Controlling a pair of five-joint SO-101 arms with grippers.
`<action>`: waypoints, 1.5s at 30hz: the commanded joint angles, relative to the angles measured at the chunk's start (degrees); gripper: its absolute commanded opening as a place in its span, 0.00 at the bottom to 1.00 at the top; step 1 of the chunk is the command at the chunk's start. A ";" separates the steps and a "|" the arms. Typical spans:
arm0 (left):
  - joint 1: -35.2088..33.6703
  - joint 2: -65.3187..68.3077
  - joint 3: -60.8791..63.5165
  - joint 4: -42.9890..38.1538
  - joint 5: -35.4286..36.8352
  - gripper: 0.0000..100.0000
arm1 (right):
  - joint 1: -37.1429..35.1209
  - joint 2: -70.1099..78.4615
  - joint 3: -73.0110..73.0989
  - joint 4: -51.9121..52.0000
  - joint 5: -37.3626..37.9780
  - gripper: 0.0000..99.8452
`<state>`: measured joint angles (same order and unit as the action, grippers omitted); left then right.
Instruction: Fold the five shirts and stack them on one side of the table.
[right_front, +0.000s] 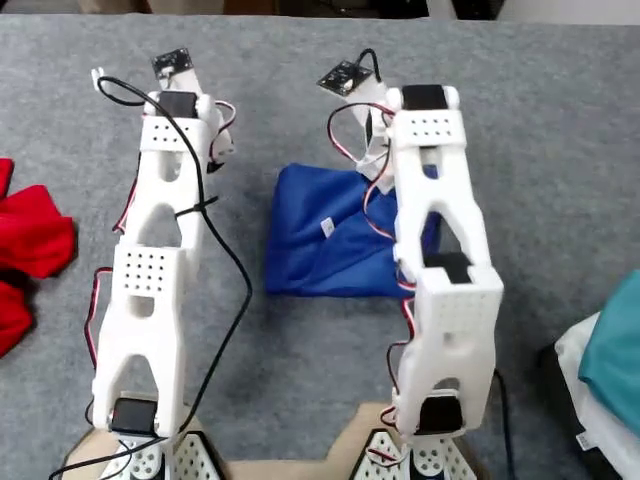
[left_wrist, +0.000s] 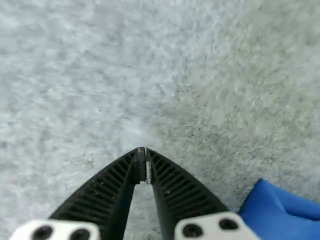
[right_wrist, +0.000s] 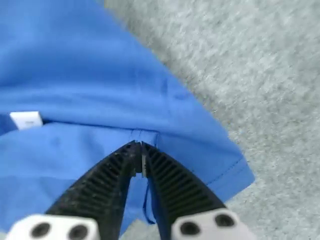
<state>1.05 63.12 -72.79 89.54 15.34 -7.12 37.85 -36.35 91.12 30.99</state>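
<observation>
- Blue shirt (right_front: 325, 245) sits mid-table, bunched, looks only half folded.
- Right gripper (right_wrist: 138, 150): jaws closed, tips on the cloth around the shirt's 1 o'clock; can't tell if any is nipped.
- Left gripper (left_wrist: 141, 155): closed on nothing, over bare grey table (right_front: 560, 120) at 10 o'clock.
- Next, I reckon: a proper edge pinch, then fold over.

- Blue shirt (right_front: 325, 240): loosely folded, rumpled, white tag showing, at the table's centre.
- Red shirt (right_front: 30, 240): crumpled, at 9 o'clock.
- Teal shirt (right_front: 615, 350): lies on a white shirt (right_front: 580, 385), at 4 o'clock.
</observation>
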 joint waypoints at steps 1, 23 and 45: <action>-0.44 -0.84 -4.04 -0.18 -0.18 0.02 | 0.48 2.07 -6.20 5.45 1.58 0.01; -0.26 -0.75 -4.57 -0.53 -0.26 0.02 | 9.01 -1.89 10.59 10.02 7.56 0.01; -0.18 1.45 -5.01 -0.44 -0.26 0.02 | 10.95 -26.51 34.59 -3.69 12.22 0.01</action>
<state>0.79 64.53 -74.90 89.54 15.25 8.62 15.25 3.30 88.75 44.88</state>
